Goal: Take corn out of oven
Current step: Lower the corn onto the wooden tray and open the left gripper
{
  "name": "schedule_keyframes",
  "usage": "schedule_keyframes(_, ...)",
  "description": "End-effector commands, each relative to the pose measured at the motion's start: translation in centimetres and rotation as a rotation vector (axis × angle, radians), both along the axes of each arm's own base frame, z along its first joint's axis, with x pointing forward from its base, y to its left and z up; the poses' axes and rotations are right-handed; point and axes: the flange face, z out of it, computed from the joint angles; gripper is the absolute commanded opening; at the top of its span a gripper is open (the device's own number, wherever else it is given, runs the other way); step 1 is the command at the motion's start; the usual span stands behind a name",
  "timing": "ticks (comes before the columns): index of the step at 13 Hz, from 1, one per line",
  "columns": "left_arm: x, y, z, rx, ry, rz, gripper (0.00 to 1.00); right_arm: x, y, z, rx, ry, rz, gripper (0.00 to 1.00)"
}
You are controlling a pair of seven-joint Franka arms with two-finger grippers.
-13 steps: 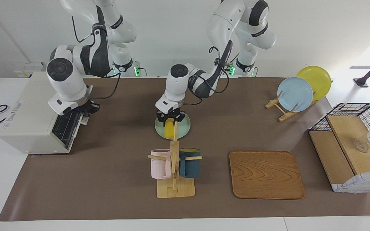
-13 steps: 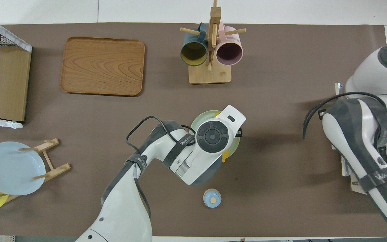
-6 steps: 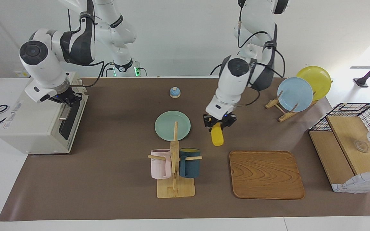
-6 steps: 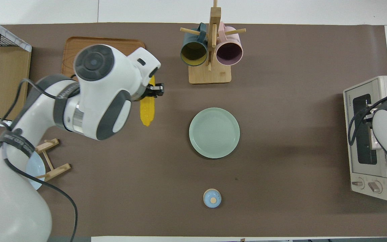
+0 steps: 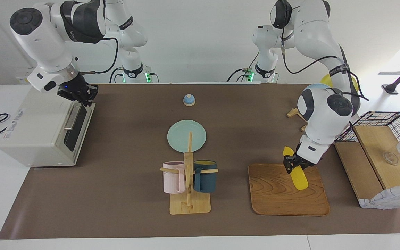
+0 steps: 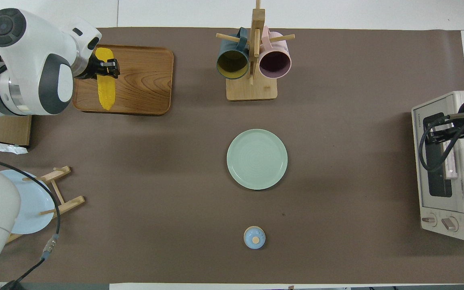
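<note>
The left gripper (image 5: 293, 164) is clenched on the corn (image 5: 297, 171), holding it low over the wooden tray (image 5: 276, 201) at the left arm's end of the table. The corn is well out of the oven (image 5: 40, 128), which stands at the right arm's end with its door shut.

The fingers pinch the cob near its middle, so it sticks out on both sides of them, roughly level over the tray. In the overhead view the long axis runs roughly along the tray's short side, close to the tray edge nearest the basket (image 5: 380, 139) (it does not touch the wood yet). What the coming move likely turns on is that level hold: the cob is roughly flat in the fingers, so it should meet the wood along its length once let go.

The right gripper (image 5: 78, 93) hovers at the top edge of the oven door, by the handle; its finger state is not readable. The green plate (image 5: 179, 133), mug rack (image 5: 189, 180) and small blue bell (image 5: 189, 100) stand apart from both arms.
</note>
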Motion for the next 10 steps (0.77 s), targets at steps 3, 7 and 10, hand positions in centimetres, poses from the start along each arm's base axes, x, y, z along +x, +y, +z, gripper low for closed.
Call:
schedule_keyframes(3,2.7,0.8,-5.3,0.000,-0.080,-0.050,0.00,0.5,0.4,-0.3,0.046,-0.012,-0.015,1.00)
schedule_keyframes(7,1.5,1.0,-6.1,0.013,-0.077,-0.077,0.99,0.2,3.3,0.3,0.030,-0.021,0.006,1.00)
schedule_keyframes(10,1.5,1.4,-5.2,0.013,-0.065,-0.077,1.00,0.2,3.2,0.1,0.018,-0.013,-0.031,1.00)
